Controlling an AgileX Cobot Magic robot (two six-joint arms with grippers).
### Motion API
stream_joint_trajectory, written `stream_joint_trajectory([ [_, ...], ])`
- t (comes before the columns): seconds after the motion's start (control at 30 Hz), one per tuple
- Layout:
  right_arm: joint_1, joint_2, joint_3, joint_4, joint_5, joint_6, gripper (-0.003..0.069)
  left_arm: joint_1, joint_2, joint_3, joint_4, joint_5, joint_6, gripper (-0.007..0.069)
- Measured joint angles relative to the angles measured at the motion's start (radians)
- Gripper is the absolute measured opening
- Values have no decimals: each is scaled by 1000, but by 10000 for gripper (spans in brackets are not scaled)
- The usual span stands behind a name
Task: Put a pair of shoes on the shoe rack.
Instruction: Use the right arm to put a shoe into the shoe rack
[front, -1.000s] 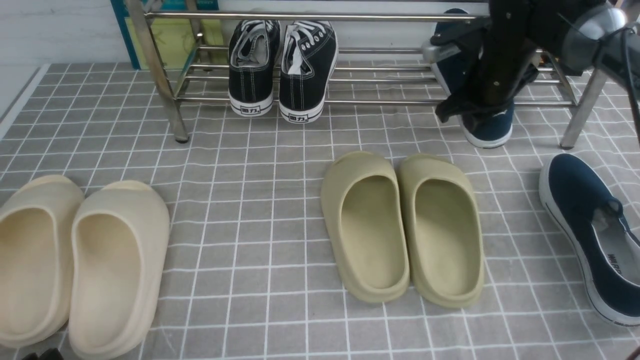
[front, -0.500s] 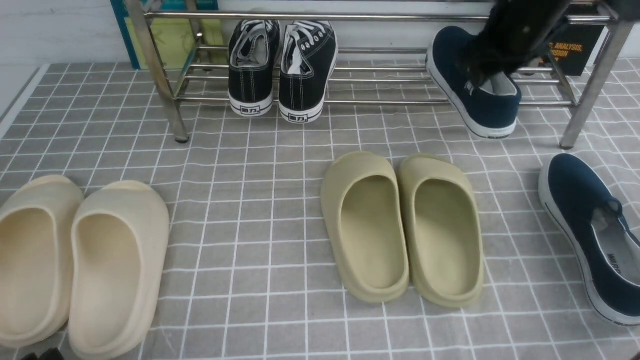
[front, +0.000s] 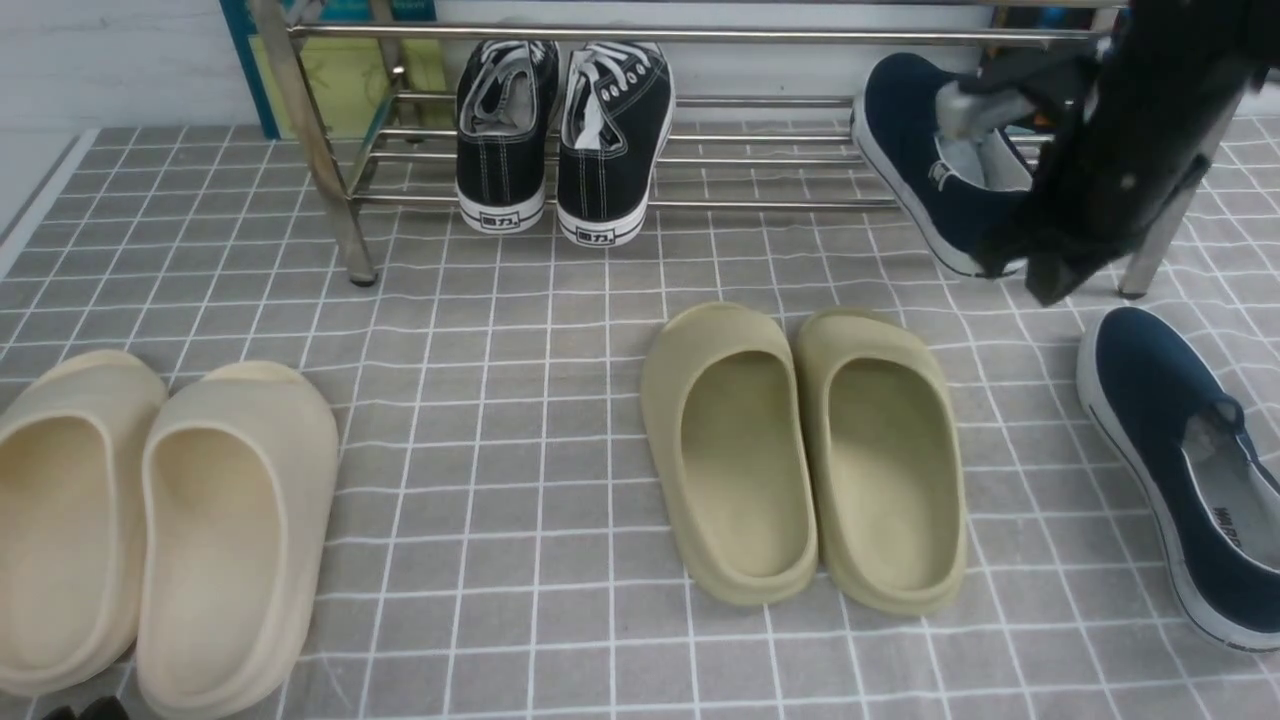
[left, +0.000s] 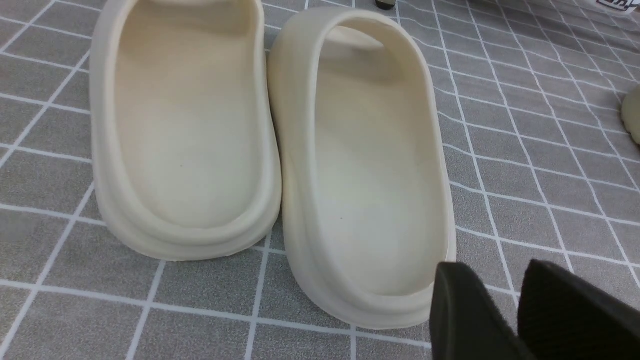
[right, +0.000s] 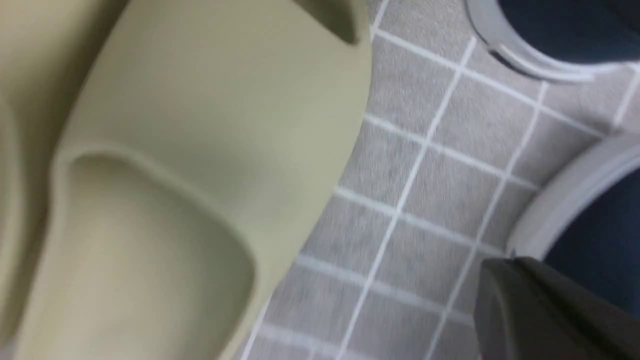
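Note:
One navy slip-on shoe (front: 925, 175) lies slanted on the right end of the steel shoe rack (front: 700, 35), its heel hanging over the front bar. Its mate (front: 1150, 400) lies on the floor mat at the far right. My right gripper (front: 1045, 280) hangs just in front of the racked shoe's heel, shut and empty. In the right wrist view its fingertips (right: 505, 270) sit above the mat beside the floor shoe's toe (right: 600, 235), with the racked shoe's sole (right: 545, 30) farther off. My left gripper (left: 500, 280) is open over the mat beside a cream slide (left: 370, 165).
Black lace-up sneakers (front: 560, 130) stand on the rack's left half. Olive slides (front: 800, 450) sit mid-floor and cream slides (front: 160, 520) at front left. The rack's right leg (front: 1140, 270) stands just behind my right arm. A dark box stands behind the rack at far right.
My right gripper has let go of the navy shoe, which stays on the rack. The arm rose, then swung right and down in front of the rack, and the jaws shut.

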Motion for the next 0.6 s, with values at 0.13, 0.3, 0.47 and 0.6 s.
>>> stream_joint_trajectory([
  [0.13, 0, 63, 16, -43, -159, 50, -3, 0, 0, 0, 0, 0, 0, 193],
  [0.3, 0, 115, -29, -67, -193, 103, -3, 0, 0, 0, 0, 0, 0, 193],
  [0.47, 0, 154, -148, -65, -197, 122, -3, 0, 0, 0, 0, 0, 0, 196],
  [0.6, 0, 161, -177, -63, -215, 122, -2, 0, 0, 0, 0, 0, 0, 199],
])
